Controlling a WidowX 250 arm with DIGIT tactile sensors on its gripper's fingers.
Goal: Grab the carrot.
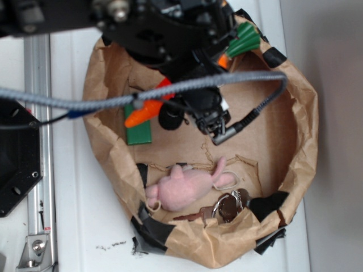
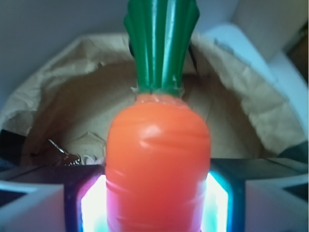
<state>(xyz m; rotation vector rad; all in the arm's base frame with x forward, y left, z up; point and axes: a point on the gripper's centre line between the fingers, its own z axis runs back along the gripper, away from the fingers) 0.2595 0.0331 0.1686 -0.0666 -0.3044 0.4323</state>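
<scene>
Gripper [image 2: 157, 203]: pads pinching carrot [image 2: 158, 164] on both flanks, carried above paper-lined basket [image 1: 295, 170]. Green block [image 1: 139, 131], pink plush [image 1: 184, 190], keys [image 1: 227, 207] below. Risk: smooth tapered body could slide free if grip loosens.

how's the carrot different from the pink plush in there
The carrot is smooth, bright orange with a green stem, and sits between the fingers of the gripper; the pink plush is fuzzy, pale pink, and lies free on the bag floor near the keys. The carrot tapers to a point; the plush is rounded. Only the plush is within the brown paper bag.
</scene>
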